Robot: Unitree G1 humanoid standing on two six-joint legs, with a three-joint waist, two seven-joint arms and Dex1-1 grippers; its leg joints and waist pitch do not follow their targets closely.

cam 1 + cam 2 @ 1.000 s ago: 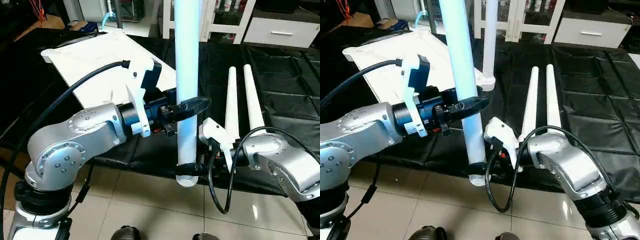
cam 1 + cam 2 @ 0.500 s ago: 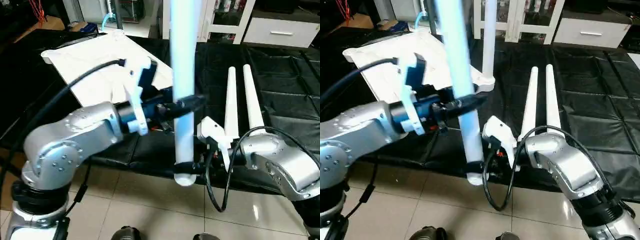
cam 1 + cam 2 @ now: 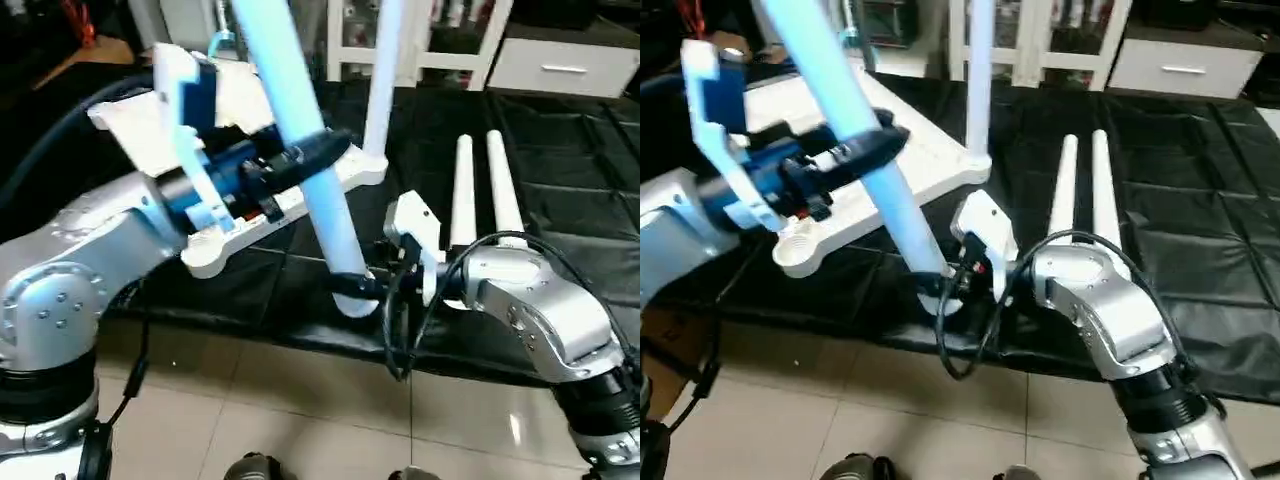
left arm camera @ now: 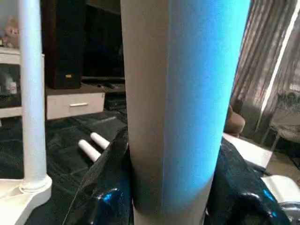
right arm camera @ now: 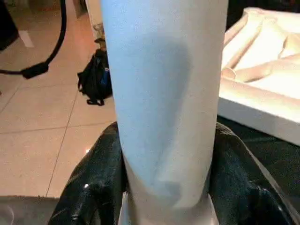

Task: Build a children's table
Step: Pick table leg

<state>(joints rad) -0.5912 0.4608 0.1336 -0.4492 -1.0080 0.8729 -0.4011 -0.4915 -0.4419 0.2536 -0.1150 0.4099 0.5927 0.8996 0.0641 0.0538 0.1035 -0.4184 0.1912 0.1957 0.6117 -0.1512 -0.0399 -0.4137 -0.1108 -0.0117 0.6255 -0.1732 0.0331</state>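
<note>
Tilted across the centre of the left eye view, held leg (image 3: 300, 120), top leaning to the upper left, wide end low near the middle. Clamped mid-shaft by left gripper (image 3: 310, 160) and just above the foot by right gripper (image 3: 362, 287), black fingers wrapped on both sides. Probably light and stiff: hollow white tube, smooth enough to slip, long enough to swing, so best held low and mid-length as here. Tabletop (image 3: 230, 230) at centre left, underside up, empty corner socket (image 3: 800, 240) just beside the foot. One fitted leg (image 3: 383, 70) upright at upper centre; two spare legs (image 3: 480, 190) flat on black mat (image 3: 590, 210), right of centre. Ribbed underside (image 5: 267, 61) close beyond the leg in right wrist view; fitted leg (image 4: 32, 93) and spare tips (image 4: 91, 145) in left wrist view.
</note>
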